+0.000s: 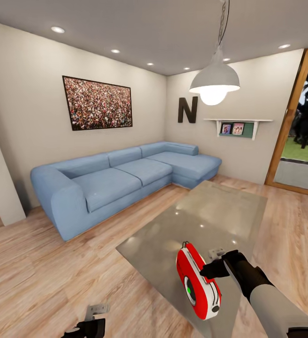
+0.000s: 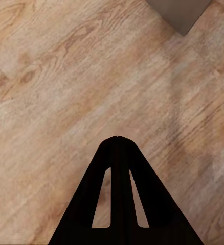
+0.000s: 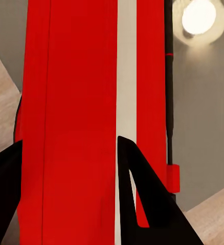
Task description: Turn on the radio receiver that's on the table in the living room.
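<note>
Red radio receiver (image 1: 198,280) is clamped in the right gripper (image 1: 210,268), jaws shut on its sides, held above the grey glass worktop (image 1: 205,220). Left gripper (image 2: 117,139) hangs over wood floor (image 2: 56,92), jaws closed together. A black letter N (image 1: 187,110) marks the wall.

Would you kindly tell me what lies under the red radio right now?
Under the radio receiver is the table, its grey glass reflecting the lamp; the right pincer is at its side. The radio covers its own contact patch.

Blue L-shaped sofa (image 1: 126,176) on light wood floor (image 1: 41,277) — white pendant lamp (image 1: 214,82) lit overhead.
</note>
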Tool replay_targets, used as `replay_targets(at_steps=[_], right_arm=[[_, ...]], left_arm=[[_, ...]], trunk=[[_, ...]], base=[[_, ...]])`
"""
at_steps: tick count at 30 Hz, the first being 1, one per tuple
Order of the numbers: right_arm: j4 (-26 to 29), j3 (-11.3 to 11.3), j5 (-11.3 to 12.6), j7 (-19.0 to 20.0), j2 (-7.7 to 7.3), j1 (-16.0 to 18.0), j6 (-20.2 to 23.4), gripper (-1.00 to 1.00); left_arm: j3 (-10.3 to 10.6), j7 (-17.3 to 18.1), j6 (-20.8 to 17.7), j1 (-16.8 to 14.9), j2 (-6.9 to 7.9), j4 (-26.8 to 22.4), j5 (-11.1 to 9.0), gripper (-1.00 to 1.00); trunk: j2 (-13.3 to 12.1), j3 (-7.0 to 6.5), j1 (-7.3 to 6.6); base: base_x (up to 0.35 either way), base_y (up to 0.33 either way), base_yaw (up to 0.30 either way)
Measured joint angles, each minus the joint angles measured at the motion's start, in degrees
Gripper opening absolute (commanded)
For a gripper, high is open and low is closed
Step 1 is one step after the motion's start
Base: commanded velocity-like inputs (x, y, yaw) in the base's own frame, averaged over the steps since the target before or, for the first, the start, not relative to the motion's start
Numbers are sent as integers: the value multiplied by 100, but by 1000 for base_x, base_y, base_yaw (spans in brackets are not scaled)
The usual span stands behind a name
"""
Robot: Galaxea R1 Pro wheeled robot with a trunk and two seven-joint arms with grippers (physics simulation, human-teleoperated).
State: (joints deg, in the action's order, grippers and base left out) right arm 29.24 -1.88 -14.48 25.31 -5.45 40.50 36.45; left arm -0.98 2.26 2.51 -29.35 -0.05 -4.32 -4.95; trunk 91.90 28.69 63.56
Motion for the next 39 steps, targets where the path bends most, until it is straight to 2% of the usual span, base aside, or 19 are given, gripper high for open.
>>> replay_targets(at_steps=[10, 33, 39], right_arm=[[1, 1, 1, 8, 0, 0, -1, -100], [1, 1, 0, 0, -7, 0, -1, -100], [0, 0, 1, 8, -2, 0, 1, -100]], left_arm=[[9, 2, -4, 0, 16, 18, 2, -100], [-17, 10, -6, 0, -53, -8, -76, -100], [-19, 1, -13, 0, -56, -8, -70, -100]], trunk=[[0, 0, 0], [0, 0, 0], [239, 107, 131]], base=[[243, 0, 0], [8, 0, 0], [0, 0, 0]])
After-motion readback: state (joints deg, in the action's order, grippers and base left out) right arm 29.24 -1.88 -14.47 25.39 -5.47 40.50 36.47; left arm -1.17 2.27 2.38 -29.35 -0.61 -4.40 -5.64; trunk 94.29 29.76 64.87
